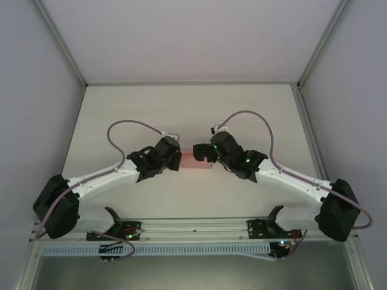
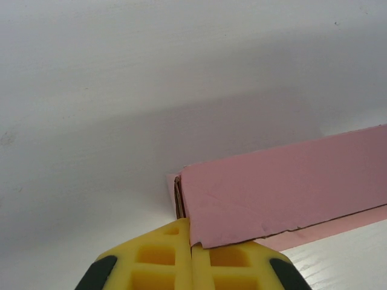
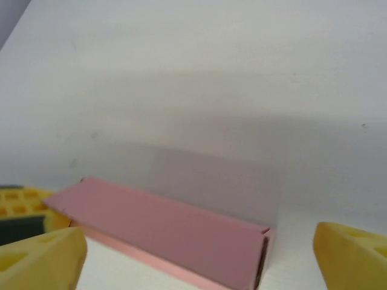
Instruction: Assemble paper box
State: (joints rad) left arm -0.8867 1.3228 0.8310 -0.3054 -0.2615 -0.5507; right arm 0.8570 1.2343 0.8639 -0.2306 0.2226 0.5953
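Observation:
The paper box [image 1: 196,159] is a pale pink, long, low folded card lying on the white table between the two arms. In the left wrist view its folded wall [image 2: 284,193] stands up with a flat strip along its base. My left gripper [image 2: 192,243] is shut, its yellow fingers pinching the wall's near corner edge. The left gripper [image 1: 176,159] sits at the box's left end. My right gripper [image 3: 199,257] is open, one yellow finger [image 3: 42,260] on each side of the box [image 3: 163,226] and neither touching it. From above, this right gripper [image 1: 209,154] hovers at the box's right end.
The white table [image 1: 187,109] has free room behind the box and to both sides. Grey walls enclose it left, right and back. A metal rail [image 1: 193,228] with the arm bases runs along the near edge. The box's open end [image 3: 261,266] faces right.

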